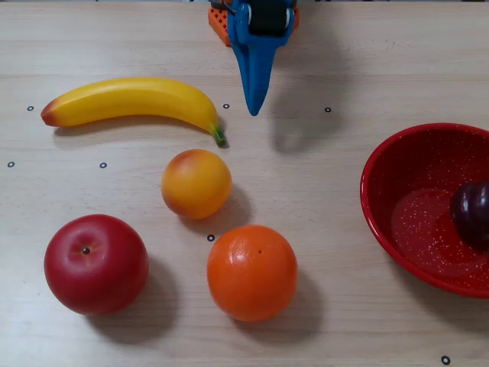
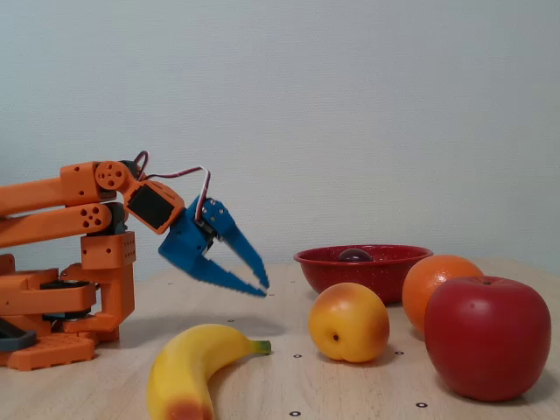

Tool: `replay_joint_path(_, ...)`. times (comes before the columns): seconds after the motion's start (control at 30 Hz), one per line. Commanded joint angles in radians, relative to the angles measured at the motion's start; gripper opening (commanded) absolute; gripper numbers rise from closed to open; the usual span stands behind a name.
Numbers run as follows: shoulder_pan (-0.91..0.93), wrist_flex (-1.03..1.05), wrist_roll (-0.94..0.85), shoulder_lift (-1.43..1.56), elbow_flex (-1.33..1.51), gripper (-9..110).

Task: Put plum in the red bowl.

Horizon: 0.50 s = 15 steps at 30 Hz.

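I see the plum (image 1: pixel 472 212) resting in the bowl (image 1: pixel 382 200), well apart from my closed, empty fingers (image 2: pixel 264 287).

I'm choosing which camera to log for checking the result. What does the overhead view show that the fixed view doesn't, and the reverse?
Only the overhead view shows the plum lying well inside the red bowl, against its speckled floor. Only the fixed view shows the orange arm folded back, the gripper closed, empty, above the table. Both show the banana, peach, orange and apple on the table, outside the bowl.
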Motion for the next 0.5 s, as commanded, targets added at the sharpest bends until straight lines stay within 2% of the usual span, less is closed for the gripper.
replay_joint_path(0.0, 0.018, -0.061, 0.023, 0.040, 0.044, 0)
replay_joint_path(0.23, 0.018, -0.149, 0.066, 0.048, 0.106, 0)
replay_joint_path(0.47, 0.023, -0.126, 0.186, 0.048, 0.107, 0)
